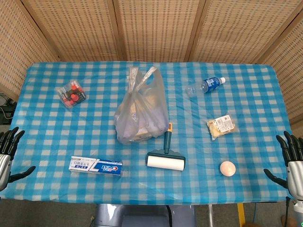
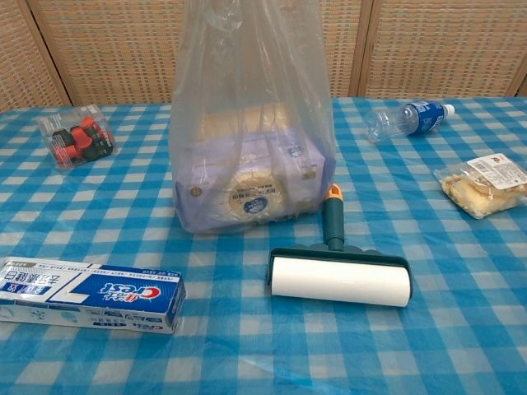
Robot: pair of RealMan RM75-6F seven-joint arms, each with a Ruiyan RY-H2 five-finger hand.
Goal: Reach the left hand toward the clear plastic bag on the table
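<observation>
A clear plastic bag (image 1: 141, 109) stands upright at the middle of the blue checked table, its handles up, with a purple-and-white pack inside. In the chest view the bag (image 2: 251, 123) fills the upper middle. My left hand (image 1: 8, 151) hovers off the table's left edge, fingers spread and empty, far to the left of the bag. At the right edge my right hand (image 1: 292, 163) is also open with nothing in it. Neither hand shows in the chest view.
A toothpaste box (image 1: 95, 166) lies front left, and a lint roller (image 1: 165, 158) sits just in front of the bag. A packet of red items (image 1: 71, 94) is back left. To the right lie a water bottle (image 1: 205, 86), a snack packet (image 1: 221, 126) and a small round ball (image 1: 227, 168).
</observation>
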